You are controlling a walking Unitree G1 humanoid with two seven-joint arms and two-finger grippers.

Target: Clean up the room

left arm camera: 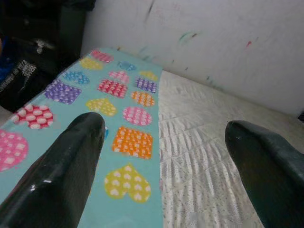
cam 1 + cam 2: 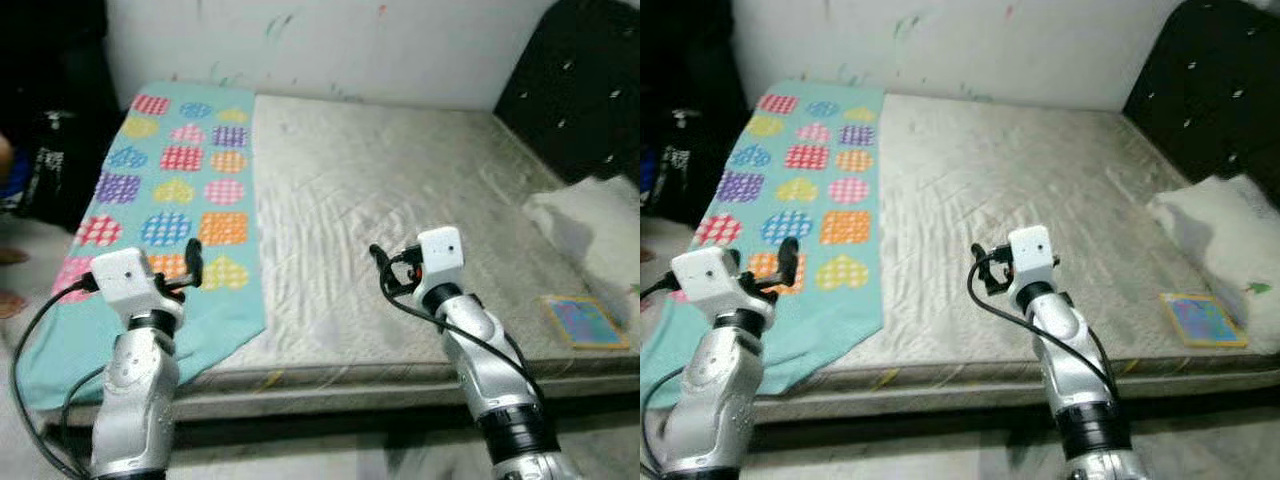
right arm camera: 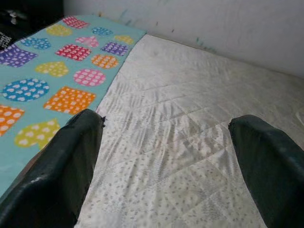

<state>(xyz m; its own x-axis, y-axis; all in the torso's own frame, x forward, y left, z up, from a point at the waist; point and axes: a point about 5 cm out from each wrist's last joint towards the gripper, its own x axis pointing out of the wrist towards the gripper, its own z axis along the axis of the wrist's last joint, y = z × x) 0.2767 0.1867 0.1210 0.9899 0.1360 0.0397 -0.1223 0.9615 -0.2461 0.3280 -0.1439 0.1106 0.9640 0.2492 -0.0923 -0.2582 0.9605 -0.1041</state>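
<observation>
A bare grey mattress (image 2: 400, 200) lies before me. A teal blanket (image 2: 180, 190) printed with coloured hearts, circles and squares is spread flat along its left side and hangs over the front edge. My left gripper (image 2: 190, 265) hovers over the blanket's front corner with its fingers (image 1: 61, 166) wide apart and nothing between them. My right gripper (image 2: 385, 270) is held above the middle of the mattress near its front edge, also open and empty, as its fingers (image 3: 66, 166) show in the right wrist view. A small colourful flat book (image 2: 585, 322) lies on the mattress's front right corner.
A white pillow (image 2: 600, 215) rests at the right against a black padded headboard (image 2: 580, 80). A white wall (image 2: 350, 45) with small paint marks runs behind the bed. Dark bags (image 2: 50, 165) stand on the floor to the left, where part of a person (image 2: 8, 170) shows at the edge.
</observation>
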